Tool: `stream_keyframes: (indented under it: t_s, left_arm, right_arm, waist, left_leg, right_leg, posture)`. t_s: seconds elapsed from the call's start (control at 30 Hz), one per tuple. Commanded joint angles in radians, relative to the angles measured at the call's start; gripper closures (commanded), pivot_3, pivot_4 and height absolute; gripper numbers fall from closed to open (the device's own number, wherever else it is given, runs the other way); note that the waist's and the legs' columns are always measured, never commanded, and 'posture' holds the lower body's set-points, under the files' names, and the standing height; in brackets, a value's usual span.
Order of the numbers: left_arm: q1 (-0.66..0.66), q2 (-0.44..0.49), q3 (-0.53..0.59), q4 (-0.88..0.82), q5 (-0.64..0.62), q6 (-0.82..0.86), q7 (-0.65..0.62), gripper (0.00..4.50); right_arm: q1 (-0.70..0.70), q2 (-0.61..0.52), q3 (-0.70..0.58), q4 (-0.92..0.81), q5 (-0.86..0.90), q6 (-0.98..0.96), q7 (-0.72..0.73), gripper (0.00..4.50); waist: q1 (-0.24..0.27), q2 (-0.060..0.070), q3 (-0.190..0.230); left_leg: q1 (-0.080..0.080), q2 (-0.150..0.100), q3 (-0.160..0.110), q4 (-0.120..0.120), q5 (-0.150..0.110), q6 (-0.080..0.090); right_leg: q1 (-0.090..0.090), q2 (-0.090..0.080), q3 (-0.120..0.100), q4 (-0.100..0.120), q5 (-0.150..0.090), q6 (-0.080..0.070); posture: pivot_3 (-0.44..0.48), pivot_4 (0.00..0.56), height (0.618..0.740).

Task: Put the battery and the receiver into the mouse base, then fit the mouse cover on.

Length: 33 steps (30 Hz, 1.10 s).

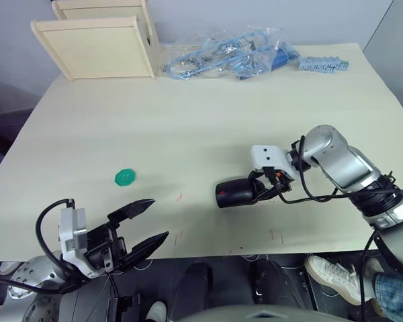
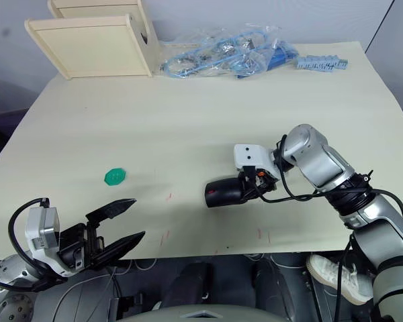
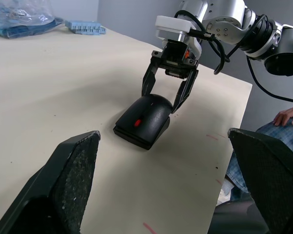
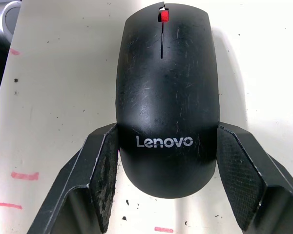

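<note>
The black mouse lies on the table with the mouse cover sitting on the mouse base. Its red scroll wheel shows at the front. My right gripper straddles the mouse's rear, and both pads rest against its sides. At the near left table edge my left gripper is open and holds nothing, well apart from the mouse. The battery and the receiver are hidden.
A green toothed disc lies left of the mouse. Wooden boxes, a plastic bag of blue cables and a blue strip line the far edge. A person's hand and shoe are beyond the near edge, at the right.
</note>
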Motion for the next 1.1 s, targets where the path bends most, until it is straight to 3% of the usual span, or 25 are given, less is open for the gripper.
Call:
stream_keyframes:
  t_s: [0.03,1.1]
  left_arm:
    - [0.008,-0.005,0.003,-0.011,0.002,-0.019,-0.008,0.0]
    - [0.0,-0.01,-0.001,-0.011,0.007,-0.011,-0.004,0.0]
  right_arm:
    - [-0.014,0.008,0.007,-0.013,-0.005,0.005,0.001,1.72]
    - [0.025,0.013,-0.01,-0.026,0.021,0.034,-0.033,1.72]
  waist:
    - [-0.001,0.0,0.0]
    - [-0.014,0.0,0.0]
  left_leg:
    - [0.0,0.0,0.0,0.0,0.0,0.0]
    - [0.0,0.0,0.0,0.0,0.0,0.0]
  right_leg:
    - [0.0,0.0,0.0,0.0,0.0,0.0]
    - [0.0,0.0,0.0,0.0,0.0,0.0]
  posture:
    - [0.0,0.15,0.74]
    - [0.0,0.15,0.74]
